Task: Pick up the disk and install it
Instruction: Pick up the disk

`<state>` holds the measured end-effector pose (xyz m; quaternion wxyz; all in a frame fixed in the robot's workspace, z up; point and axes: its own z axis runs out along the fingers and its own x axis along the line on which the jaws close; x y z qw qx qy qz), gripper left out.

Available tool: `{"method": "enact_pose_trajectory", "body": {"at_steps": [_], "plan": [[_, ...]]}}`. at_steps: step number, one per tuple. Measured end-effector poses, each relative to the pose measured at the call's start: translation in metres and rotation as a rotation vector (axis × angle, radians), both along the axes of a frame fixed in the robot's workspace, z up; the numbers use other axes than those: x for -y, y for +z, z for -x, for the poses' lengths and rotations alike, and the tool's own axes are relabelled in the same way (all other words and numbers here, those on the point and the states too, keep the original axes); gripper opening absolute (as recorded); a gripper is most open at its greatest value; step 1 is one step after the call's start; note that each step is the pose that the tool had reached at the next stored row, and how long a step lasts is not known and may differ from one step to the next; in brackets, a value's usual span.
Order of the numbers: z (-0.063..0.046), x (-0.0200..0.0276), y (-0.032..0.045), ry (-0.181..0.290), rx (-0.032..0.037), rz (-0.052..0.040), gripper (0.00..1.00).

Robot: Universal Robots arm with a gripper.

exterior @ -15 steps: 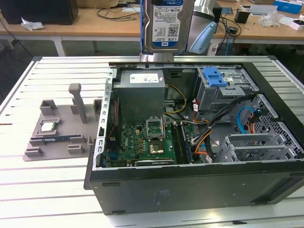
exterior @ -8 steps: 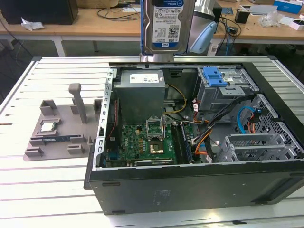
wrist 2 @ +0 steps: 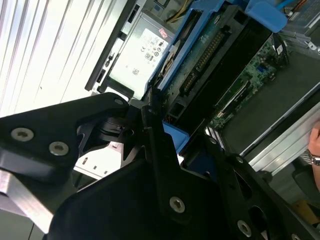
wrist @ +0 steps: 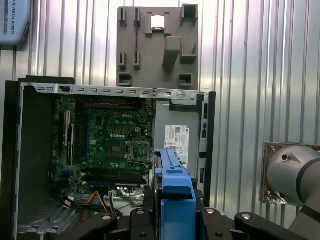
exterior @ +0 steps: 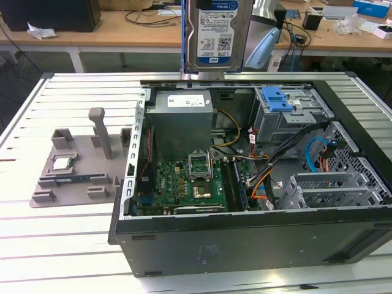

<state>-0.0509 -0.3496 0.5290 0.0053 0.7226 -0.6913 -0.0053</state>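
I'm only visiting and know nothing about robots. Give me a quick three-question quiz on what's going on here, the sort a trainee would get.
1. True or false: the disk already sits inside the open computer case.
2. What is the gripper clamped on in both wrist views? A: a screwdriver. B: the disk, by its blue carrier. C: a cup.
3. Fill in: the grey tray holding the small square chip lies on the table to the exterior view's ____ of the case.

Key
1. False. It is held in the air above the case.
2. B.
3. left.
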Motion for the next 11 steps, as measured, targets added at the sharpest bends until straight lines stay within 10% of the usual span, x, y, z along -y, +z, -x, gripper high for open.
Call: {"method": "enact_pose_trajectory", "body": {"at_steps": [11], "plan": [[0.000,0.0255,0.0000,0.000,0.0000,0.0000,0.37]]}}
